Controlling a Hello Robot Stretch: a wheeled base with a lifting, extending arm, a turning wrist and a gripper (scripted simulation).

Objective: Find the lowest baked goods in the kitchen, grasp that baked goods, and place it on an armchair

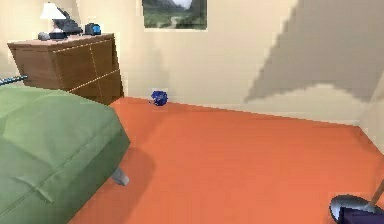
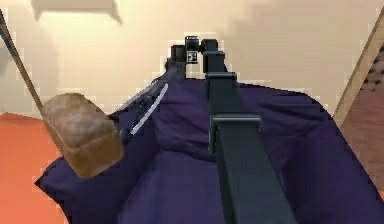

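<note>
Arm side view: a dark arm (image 2: 235, 140) extends over a dark blue armchair (image 2: 310, 140). The hand (image 2: 135, 122) is at its far end, with thin fingers (image 2: 150, 108) slanting down toward the picture's left. A brown loaf of bread (image 2: 85, 132) shows just beyond the fingertips, at the armchair's edge (where blue cushion meets orange floor (image 2: 20, 150)). Its long axis appears to run crosswise to the fingers, from upper left to lower right, crust uppermost. The hand's grip cannot be read, so whether it has hold of the loaf cannot be told. The loaf probably needs to end up further in over the seat.
</note>
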